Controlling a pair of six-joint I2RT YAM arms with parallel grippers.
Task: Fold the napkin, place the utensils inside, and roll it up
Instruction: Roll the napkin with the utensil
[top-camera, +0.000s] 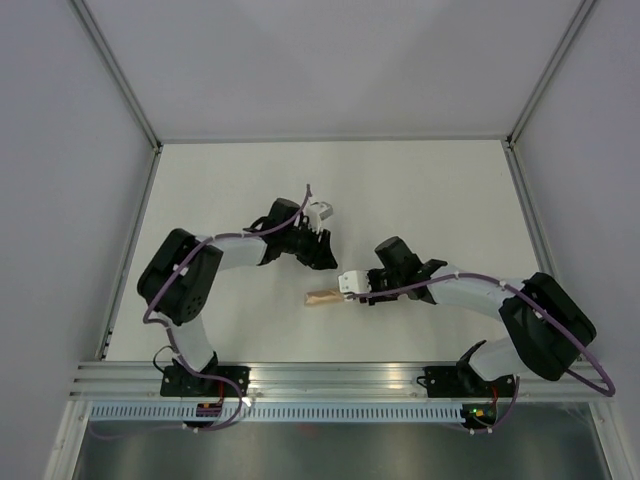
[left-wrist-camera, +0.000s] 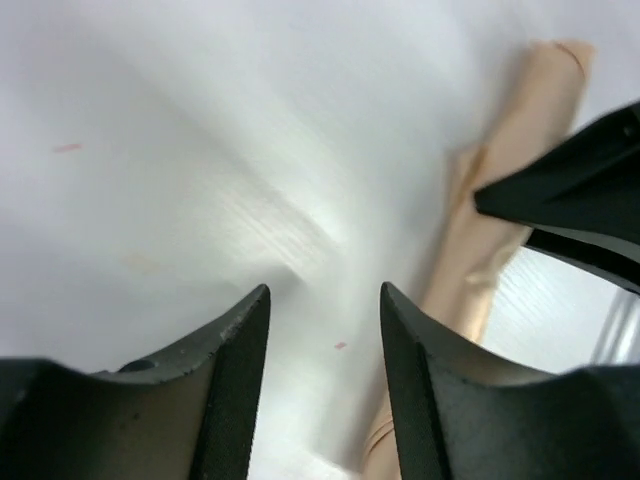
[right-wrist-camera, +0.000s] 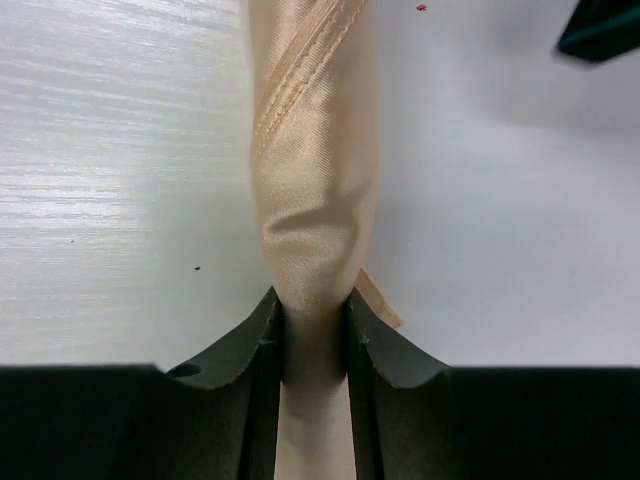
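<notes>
**Right gripper (right-wrist-camera: 312, 305) clamping the rolled napkin (right-wrist-camera: 312, 190); left gripper (left-wrist-camera: 325, 295) standing open**

Right wrist view: both dark fingers are pressing on the sides of the peach-orange napkin. It is showing as a tight roll running straight away from the camera. A stitched hem is spiralling along its far part. The cloth is bulging just ahead of the pinch, and a loose corner is sticking out beside the right-hand finger.

Overhead view: the roll is lying on the white table (top-camera: 420, 190), toward the near edge, between the two arms. The right gripper is holding the end nearer its own arm, and the free end is pointing toward the left arm.

Left gripper: it is sitting just beyond the roll, apart from it, on the far side from the bases. Its jaws are standing apart with bare table and a bit of the roll showing between them.

Left wrist view (blurred): the roll is lying mostly to the right of the fingers, with the other gripper's black fingers closing over it.

Roll contents: cannot tell.
</notes>
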